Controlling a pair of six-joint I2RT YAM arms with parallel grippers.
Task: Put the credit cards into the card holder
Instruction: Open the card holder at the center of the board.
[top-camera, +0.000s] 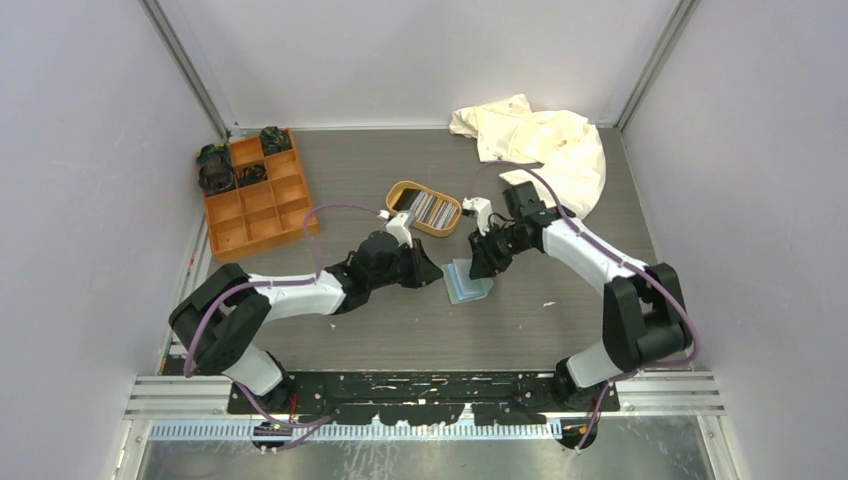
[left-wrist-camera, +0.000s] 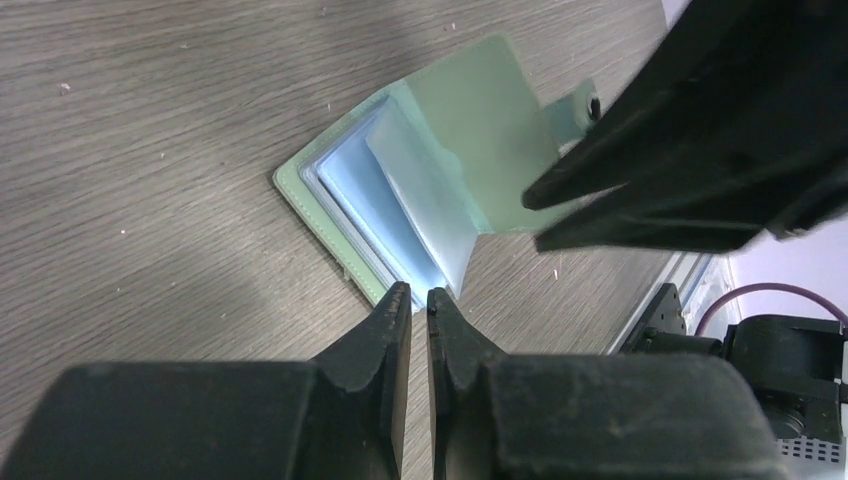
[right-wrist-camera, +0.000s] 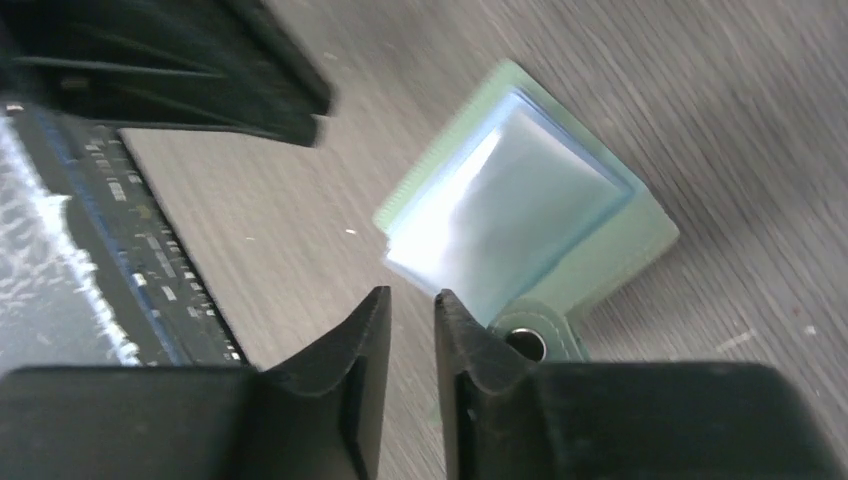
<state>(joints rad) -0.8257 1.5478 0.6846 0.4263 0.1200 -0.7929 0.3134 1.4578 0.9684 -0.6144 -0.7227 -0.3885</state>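
The tabletop (top-camera: 560, 330) carries the tray (top-camera: 400, 190), just behind the work zone. I see the cards (top-camera: 432, 210) standing on edge in it, none lifted. The holder (left-wrist-camera: 480, 130) lies unfolded at centre, flap up and sleeves fanned. I cannot tell whether any sleeve is loaded. The left claw (left-wrist-camera: 418, 295) sits at its near edge and the right claw (right-wrist-camera: 412, 297) by the snap tab. Each is parted by a slit, pinching nothing. I judge that the holder is opened and the loading is left to do.
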